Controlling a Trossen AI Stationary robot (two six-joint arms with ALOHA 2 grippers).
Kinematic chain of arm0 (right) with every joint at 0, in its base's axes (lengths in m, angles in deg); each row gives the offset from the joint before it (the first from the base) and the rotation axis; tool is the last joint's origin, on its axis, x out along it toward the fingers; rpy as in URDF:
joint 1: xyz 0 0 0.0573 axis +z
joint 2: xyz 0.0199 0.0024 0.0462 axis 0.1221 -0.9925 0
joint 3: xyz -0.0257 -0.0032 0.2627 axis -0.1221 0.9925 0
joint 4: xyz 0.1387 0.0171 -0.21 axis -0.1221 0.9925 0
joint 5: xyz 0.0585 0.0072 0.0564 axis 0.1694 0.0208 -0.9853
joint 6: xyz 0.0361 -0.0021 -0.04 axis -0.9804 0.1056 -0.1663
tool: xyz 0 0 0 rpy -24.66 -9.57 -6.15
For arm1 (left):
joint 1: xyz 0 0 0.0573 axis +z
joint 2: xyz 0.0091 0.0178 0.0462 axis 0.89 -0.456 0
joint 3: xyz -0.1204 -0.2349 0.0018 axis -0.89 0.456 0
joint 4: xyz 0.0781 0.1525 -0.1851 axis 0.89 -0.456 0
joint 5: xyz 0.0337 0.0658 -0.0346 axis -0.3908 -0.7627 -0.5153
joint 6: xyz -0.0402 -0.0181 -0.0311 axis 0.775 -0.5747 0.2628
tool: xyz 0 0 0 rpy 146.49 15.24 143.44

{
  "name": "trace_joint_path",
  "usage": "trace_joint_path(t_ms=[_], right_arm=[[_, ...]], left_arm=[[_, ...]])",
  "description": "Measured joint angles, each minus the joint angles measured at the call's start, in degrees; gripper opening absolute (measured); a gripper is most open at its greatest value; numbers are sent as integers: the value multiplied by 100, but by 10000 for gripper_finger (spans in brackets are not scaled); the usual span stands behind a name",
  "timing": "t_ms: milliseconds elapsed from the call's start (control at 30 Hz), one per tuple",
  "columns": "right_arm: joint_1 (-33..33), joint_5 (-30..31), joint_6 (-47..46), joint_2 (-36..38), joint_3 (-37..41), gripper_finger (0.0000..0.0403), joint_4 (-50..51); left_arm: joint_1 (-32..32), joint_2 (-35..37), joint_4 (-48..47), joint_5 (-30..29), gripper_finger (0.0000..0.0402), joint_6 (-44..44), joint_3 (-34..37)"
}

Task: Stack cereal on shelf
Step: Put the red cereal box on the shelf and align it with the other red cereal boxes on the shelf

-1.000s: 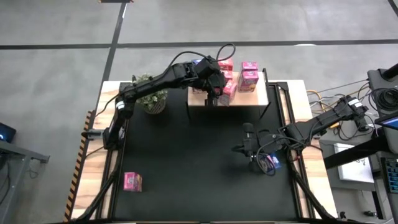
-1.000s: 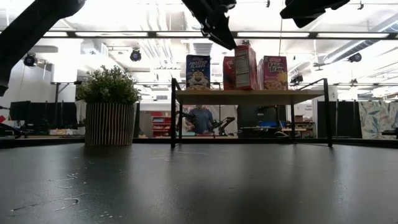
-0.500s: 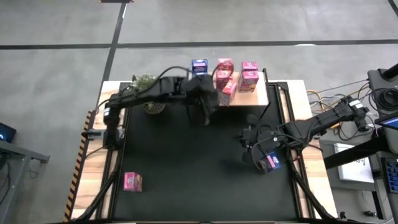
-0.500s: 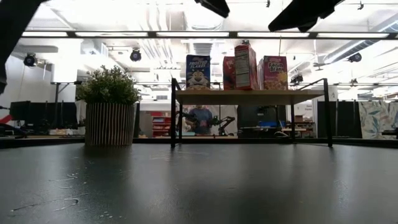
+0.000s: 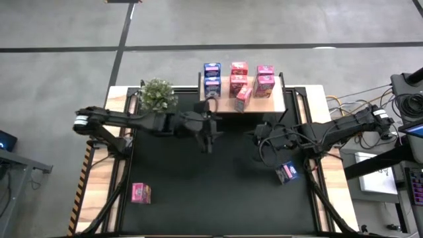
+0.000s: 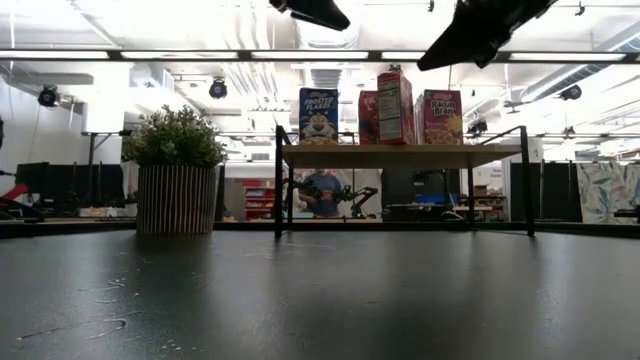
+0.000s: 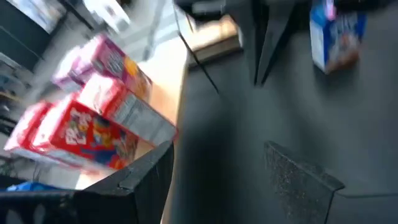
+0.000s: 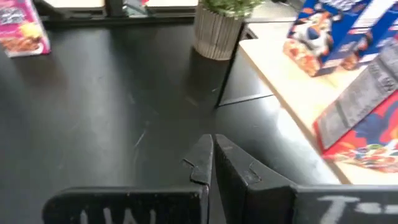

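The shelf (image 5: 274, 99) stands at the table's far edge with several cereal boxes upright on its wooden top: blue ones (image 5: 212, 78) at its left end, pink and red ones (image 5: 264, 78) further right. One pink box (image 5: 243, 96) sits askew near the shelf's front edge. A blue box (image 5: 286, 173) lies on the black table at the right. A pink box (image 5: 140, 192) lies near the left front corner. My left gripper (image 5: 209, 137) hovers open in front of the shelf. My right gripper (image 5: 260, 140) hovers shut, left of and beyond the loose blue box.
A potted plant (image 5: 157, 94) stands left of the shelf at the far edge. The shelf's black posts (image 6: 279, 180) reach down to the table. Bare black tabletop (image 5: 211, 192) lies between the two loose boxes. A person (image 6: 322, 192) shows in the room behind the shelf.
My left gripper has drawn back from the shelf top toward the table's near and left side. My right gripper has moved away from the loose blue box toward the far edge and the shelf. The blue box has stayed on the table.
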Motion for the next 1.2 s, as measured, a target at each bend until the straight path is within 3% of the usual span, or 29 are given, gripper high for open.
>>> trace_joint_path(t_ms=[167, 400, 600, 667, 900, 1200], right_arm=[[-444, -5, 37, 21, -307, 9, 74], [-1415, -6, 73, -13, -1357, 9, 1175], [-2527, -96, -126, -215, -2464, 9, 2366], [-2923, -388, -109, -358, -2763, 9, 2565], [-4025, -1694, 205, -1022, -3450, 8, 2923], [-4405, -1886, 558, -1595, -3810, 8, 3206]], left_arm=[[-12, 302, 1985, -1, 231, -128, 1179], [-3, 112, 4658, 24, 231, -524, 2322], [52, -172, 5526, 47, 229, -639, 2600], [70, -310, 5635, 49, 219, -636, 2601], [214, -869, 6423, 61, 136, -745, 2605], [605, -1497, 7526, 450, 18, -748, 2602]])
